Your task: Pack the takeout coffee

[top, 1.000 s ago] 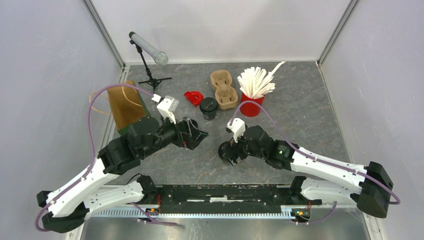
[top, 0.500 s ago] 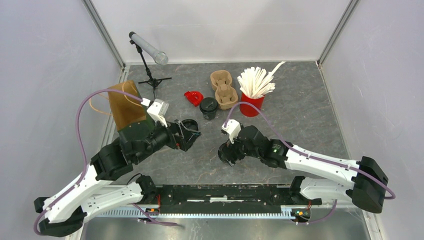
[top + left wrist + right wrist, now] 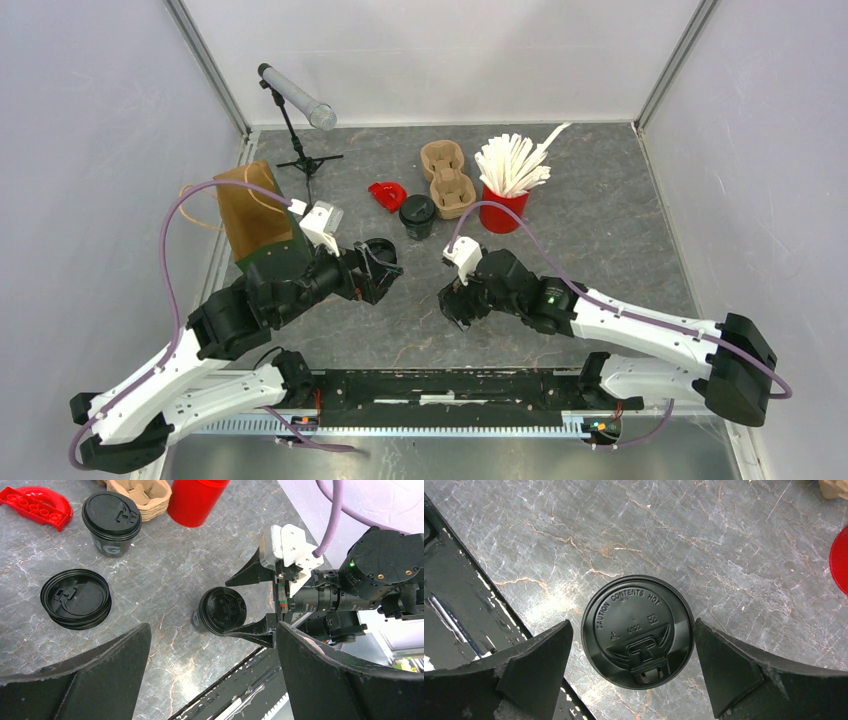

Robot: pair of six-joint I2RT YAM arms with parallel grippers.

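Note:
A black lidded coffee cup (image 3: 638, 630) stands on the grey table between the fingers of my right gripper (image 3: 633, 626). The jaws are open, with a small gap on each side of the lid. In the top view the right gripper (image 3: 460, 302) covers most of this cup. It also shows in the left wrist view (image 3: 220, 611). A second lidded cup (image 3: 417, 215) stands by the cardboard cup carrier (image 3: 445, 178). My left gripper (image 3: 385, 270) is open and empty, to the left of the first cup. A stack of black lids (image 3: 75, 598) lies near it.
A brown paper bag (image 3: 255, 205) lies at the left. A red cup of white stirrers (image 3: 505, 195) stands right of the carrier. A red plastic piece (image 3: 386, 194) lies left of the second cup. A small tripod with a grey tube (image 3: 295, 100) stands at the back left.
My left gripper has barely moved. My right gripper has barely moved and stays open around the cup.

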